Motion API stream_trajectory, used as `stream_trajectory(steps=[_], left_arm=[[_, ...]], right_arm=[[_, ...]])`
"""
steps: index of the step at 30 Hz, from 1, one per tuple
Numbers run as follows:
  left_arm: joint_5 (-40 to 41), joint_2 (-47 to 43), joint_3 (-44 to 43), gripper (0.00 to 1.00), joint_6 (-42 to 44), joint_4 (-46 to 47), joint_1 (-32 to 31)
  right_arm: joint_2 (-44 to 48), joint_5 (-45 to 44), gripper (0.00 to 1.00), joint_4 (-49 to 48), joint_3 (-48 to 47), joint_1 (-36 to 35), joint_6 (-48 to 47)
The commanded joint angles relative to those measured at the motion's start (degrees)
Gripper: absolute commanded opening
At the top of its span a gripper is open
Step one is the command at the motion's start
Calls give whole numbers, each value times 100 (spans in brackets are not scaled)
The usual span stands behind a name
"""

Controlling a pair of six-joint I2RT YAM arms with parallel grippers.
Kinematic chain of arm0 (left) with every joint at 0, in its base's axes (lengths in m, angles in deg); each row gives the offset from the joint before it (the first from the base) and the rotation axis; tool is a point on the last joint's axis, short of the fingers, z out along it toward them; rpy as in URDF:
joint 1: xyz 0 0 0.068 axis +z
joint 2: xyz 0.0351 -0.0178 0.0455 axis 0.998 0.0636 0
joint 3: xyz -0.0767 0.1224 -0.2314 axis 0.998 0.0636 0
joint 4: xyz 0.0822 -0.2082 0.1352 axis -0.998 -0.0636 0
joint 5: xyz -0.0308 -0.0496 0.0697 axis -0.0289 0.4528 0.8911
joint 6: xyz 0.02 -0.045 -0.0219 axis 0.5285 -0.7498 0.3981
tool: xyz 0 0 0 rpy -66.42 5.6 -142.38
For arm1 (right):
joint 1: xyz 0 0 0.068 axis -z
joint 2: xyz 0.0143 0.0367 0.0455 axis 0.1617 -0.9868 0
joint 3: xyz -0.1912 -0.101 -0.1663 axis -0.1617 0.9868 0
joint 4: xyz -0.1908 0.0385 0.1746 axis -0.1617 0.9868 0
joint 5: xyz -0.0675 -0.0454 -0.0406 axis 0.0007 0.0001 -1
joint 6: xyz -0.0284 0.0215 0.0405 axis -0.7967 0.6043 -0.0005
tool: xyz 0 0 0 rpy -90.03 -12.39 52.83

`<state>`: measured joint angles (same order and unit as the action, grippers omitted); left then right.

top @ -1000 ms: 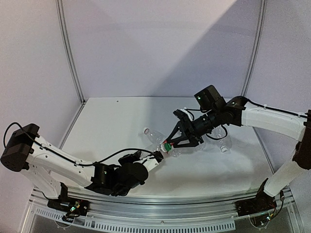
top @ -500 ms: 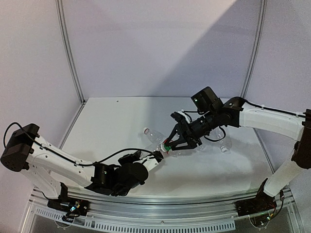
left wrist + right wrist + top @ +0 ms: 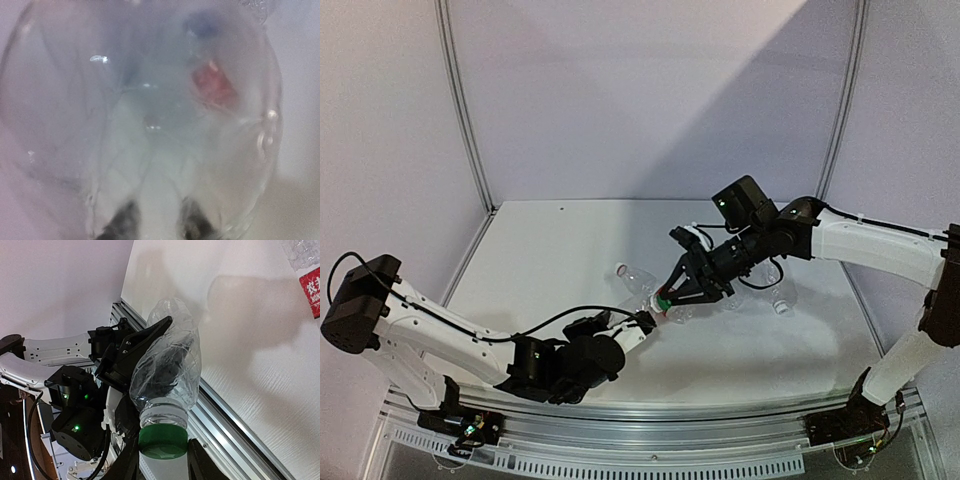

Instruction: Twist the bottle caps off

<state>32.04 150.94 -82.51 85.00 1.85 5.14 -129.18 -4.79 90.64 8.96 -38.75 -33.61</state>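
A crumpled clear unlabelled bottle (image 3: 170, 365) with a green cap (image 3: 163, 441) is held up between both arms above the table's near middle. My left gripper (image 3: 137, 347) is shut on the bottle's body; in the left wrist view the bottle (image 3: 150, 110) fills the frame above my left gripper (image 3: 160, 227). My right gripper (image 3: 162, 460) is shut on the green cap, one finger on each side. In the top view the green cap (image 3: 662, 300) sits in my right gripper (image 3: 665, 297), just right of my left gripper (image 3: 646, 322).
A red-labelled bottle (image 3: 310, 280) lies on the table (image 3: 550, 260). Another clear bottle (image 3: 633, 277) lies just behind the held one, and one more (image 3: 782, 296) lies under the right forearm. The table's metal front rail (image 3: 240, 435) runs below the grippers.
My right gripper has shifted slightly left and away with the green cap in it, and its wrist has turned a little. The left arm has barely moved.
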Motion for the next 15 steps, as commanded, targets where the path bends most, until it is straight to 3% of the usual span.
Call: stream_trajectory(steps=[1, 11, 15], left_arm=[[29, 53, -51, 4, -63, 60, 26], [11, 48, -66, 5, -94, 31, 44], [0, 49, -68, 4, -95, 30, 44]], right_arm=[[-108, 36, 33, -57, -88, -77, 27], [-109, 6, 38, 118, -124, -104, -113], [-110, -32, 36, 143, -152, -108, -143]])
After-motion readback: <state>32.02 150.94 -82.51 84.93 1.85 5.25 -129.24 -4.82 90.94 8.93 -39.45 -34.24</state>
